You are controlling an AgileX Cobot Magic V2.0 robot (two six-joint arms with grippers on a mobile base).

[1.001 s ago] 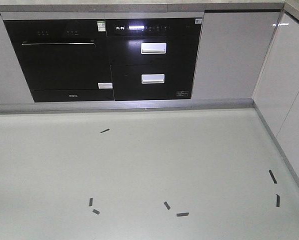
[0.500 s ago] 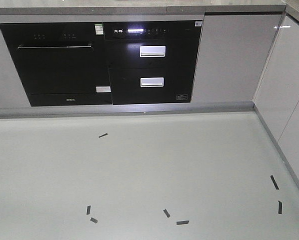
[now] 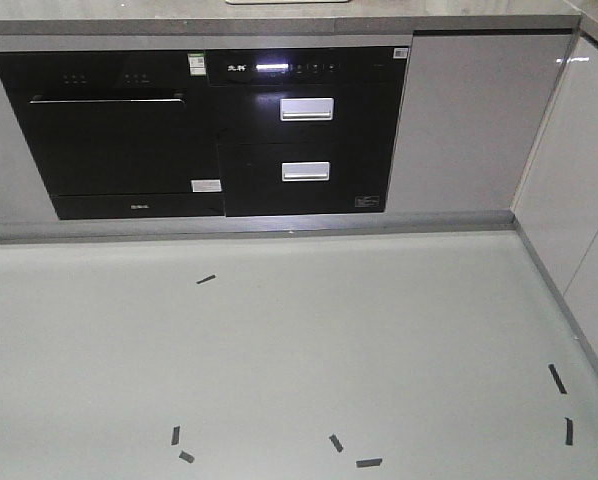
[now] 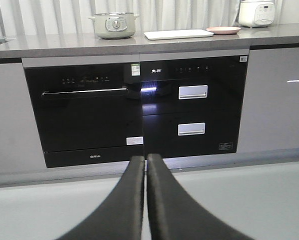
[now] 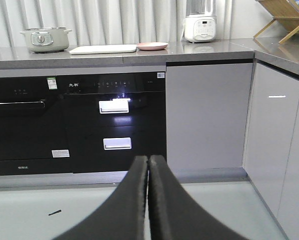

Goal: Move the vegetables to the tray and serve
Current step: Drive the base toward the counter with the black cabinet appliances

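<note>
though illegible, panel lettering (image 4: 156,71) (tray (image 4: 178,34) above)

The left gripper (image 4: 145,158) is showing two smooth, matte-black fingers (image 4: 122,205), broad near the lower edge of the view and tapering in a gentle curve to narrow, rounded tips. The right gripper (image 5: 148,159) is showing the same pair of plain black fingers (image 5: 124,205), catching a faint sheen along their inner edges.

You have soft, even indoor light in every view, no hard shadows, white glow from the lit control panel (image 3: 271,68) mirrored on the glossy black drawer front (image 4: 154,107), thin glare streak on the cabinet door (image 5: 278,96), left gripper (image 4: 145,158) and right gripper (image 5: 148,158) matte black with surface detail lost, mild grain.
</note>
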